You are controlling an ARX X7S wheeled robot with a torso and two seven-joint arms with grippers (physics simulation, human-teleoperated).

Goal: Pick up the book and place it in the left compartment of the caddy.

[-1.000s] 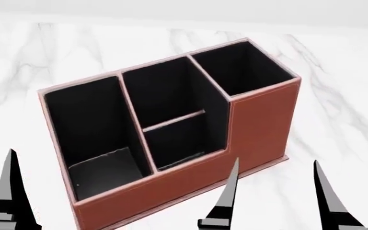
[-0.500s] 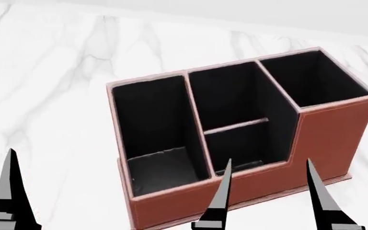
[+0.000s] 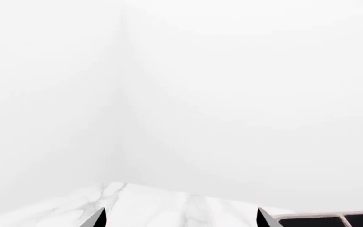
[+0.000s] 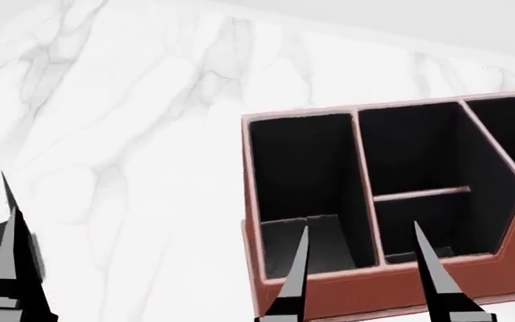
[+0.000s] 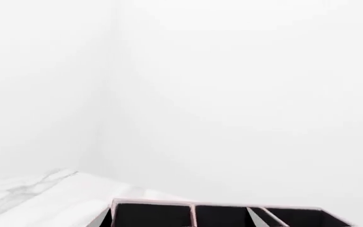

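Reddish-brown leather-look caddy (image 4: 401,298) with a black lining stood on the white marble table (image 4: 132,134), both grippers empty in front of it.

The caddy's long, undivided left compartment (image 4: 298,174) adjoined the split middle column, and nothing lay on its dark floor. The right gripper (image 4: 361,268) hung over the caddy's near wall, its two dark pointed fingers spread apart and holding nothing. The left gripper (image 3: 180,218) sat well to the left of the caddy by a black-and-white object on the marble; its wrist camera showed two fingertips set wide apart with nothing between them. The right wrist camera looked across the caddy's open top toward plain white walls.
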